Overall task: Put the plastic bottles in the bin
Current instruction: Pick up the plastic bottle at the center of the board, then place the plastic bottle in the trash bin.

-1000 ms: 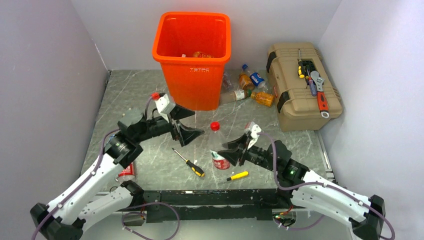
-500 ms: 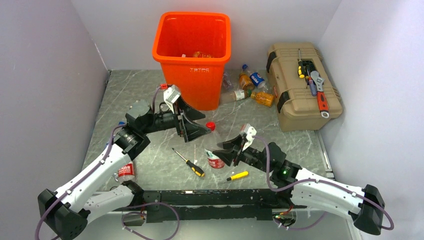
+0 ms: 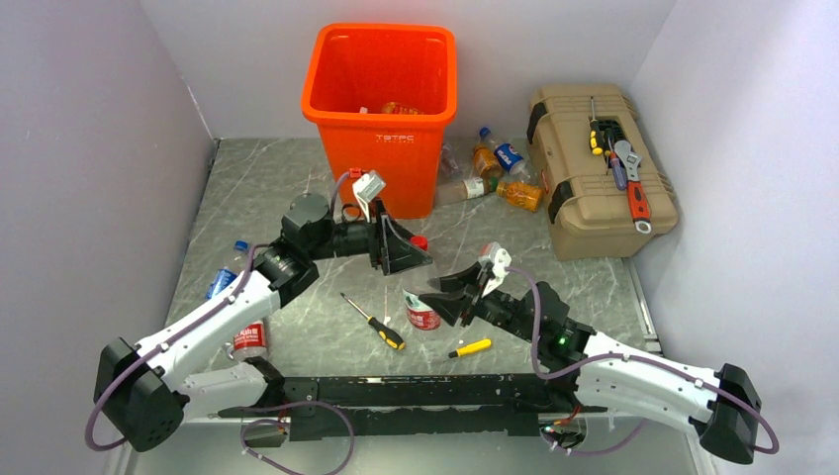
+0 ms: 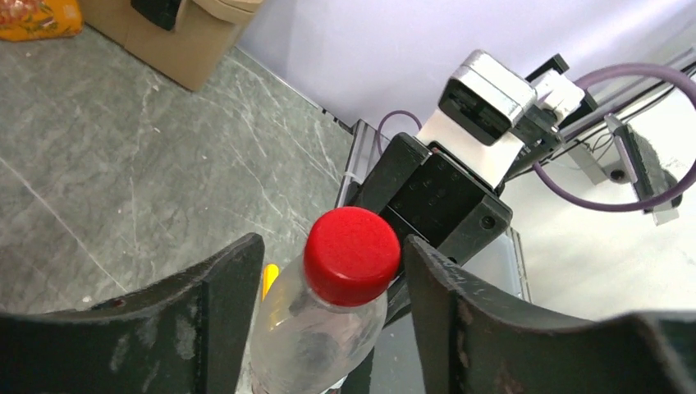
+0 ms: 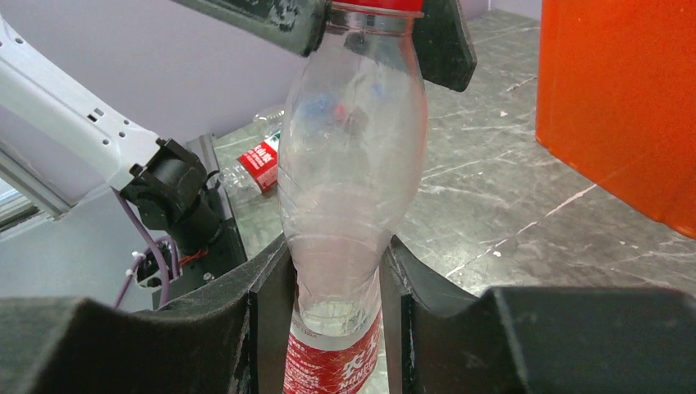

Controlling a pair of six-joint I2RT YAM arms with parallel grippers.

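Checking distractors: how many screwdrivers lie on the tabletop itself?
2. The black-and-yellow screwdriver lies centrally; the yellow screwdriver lies to its right, closer to the near edge. Tools on the toolbox may include more.

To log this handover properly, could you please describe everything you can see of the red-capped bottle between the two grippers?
The bottle is clear, thin, slightly dented plastic, apparently empty, with a red screw cap and a red white-lettered label near its base. It is held roughly upright in front of the bin. The right gripper clamps its lower body just above the label; the left gripper straddles the cap, a gap showing on one side. Whether its base touches the table is unclear.
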